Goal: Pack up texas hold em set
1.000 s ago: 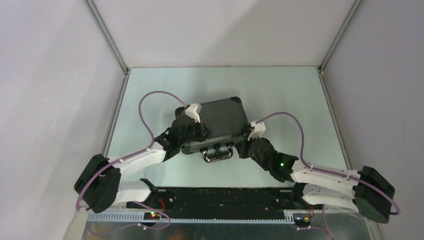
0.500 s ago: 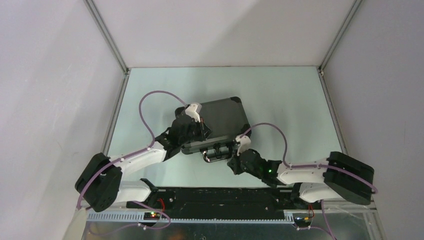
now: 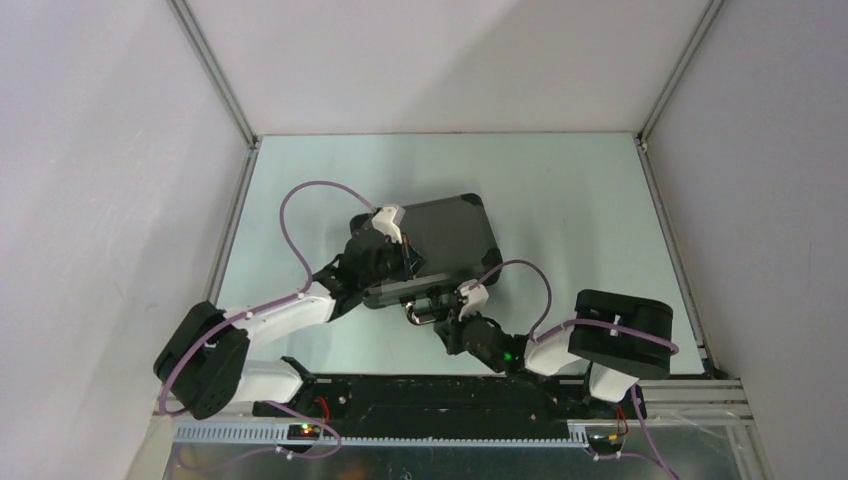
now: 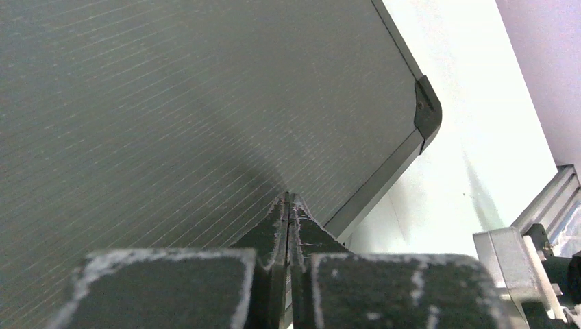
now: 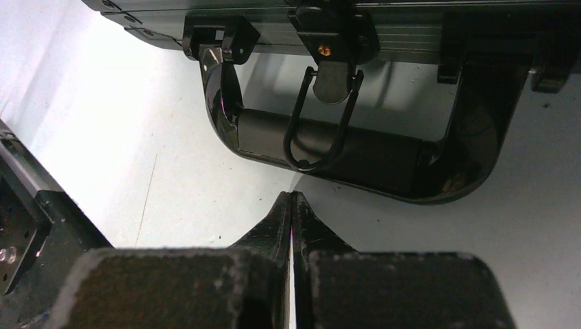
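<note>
Case (image 3: 452,232) lies closed, central on the worktop (image 3: 580,190), well apart from the walls (image 3: 120,200). Left tool (image 4: 290,205): fingers pressed together, holding nothing, tips over the lid beside its near edge. Right tool (image 5: 292,200): likewise closed, holding nothing, just short of the handle (image 5: 342,154) and latch loop (image 5: 322,140).

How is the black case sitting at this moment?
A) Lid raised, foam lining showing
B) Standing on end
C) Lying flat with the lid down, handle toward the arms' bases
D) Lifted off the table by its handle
C: the top view shows the case lying flat with its lid down, and the right wrist view shows its handle resting low in front of the shut, empty right gripper.
</note>
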### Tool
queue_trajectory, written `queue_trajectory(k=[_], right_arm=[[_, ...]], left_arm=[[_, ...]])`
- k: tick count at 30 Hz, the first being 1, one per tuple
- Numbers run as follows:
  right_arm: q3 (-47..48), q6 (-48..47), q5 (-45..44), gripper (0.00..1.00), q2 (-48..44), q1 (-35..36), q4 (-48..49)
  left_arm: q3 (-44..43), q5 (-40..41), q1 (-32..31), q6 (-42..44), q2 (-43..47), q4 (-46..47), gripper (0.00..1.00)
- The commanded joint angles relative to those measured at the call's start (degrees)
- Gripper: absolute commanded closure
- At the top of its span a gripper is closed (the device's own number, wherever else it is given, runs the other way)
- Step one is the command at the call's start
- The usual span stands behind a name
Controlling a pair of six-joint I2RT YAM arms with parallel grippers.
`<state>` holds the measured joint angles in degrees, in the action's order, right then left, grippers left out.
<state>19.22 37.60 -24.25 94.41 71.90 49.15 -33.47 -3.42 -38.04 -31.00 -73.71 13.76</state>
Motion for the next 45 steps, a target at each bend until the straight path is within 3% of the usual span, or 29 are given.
queue_trajectory(k=[1,6,22,33,45], right_arm=[[0.63,0.59,-9.41,1.00,0.50,1.78,-3.83],[0.64,-0.59,-11.64,1.00,-2.08,1.75,-6.45],[2.39,-9.66,-7.17,1.00,-0.98,-1.99,4.27],[2.75,-12.84,-9.22,1.00,-7.89,-3.17,-0.11],[3.68,-12.82,-5.68,1.00,-5.70,-6.08,0.42]], left_arm=[[3.81,1.76,0.53,2.32,-1.90,-12.35,1.00],[5.24,2.18,0.43,1.82,-1.70,-11.97,1.00],[6.02,0.88,0.52,1.20,-1.71,-10.95,1.00],[5.92,0.14,0.47,0.95,-2.18,-10.44,1.00],[6.02,-0.33,0.46,0.80,-2.69,-9.89,1.00]])
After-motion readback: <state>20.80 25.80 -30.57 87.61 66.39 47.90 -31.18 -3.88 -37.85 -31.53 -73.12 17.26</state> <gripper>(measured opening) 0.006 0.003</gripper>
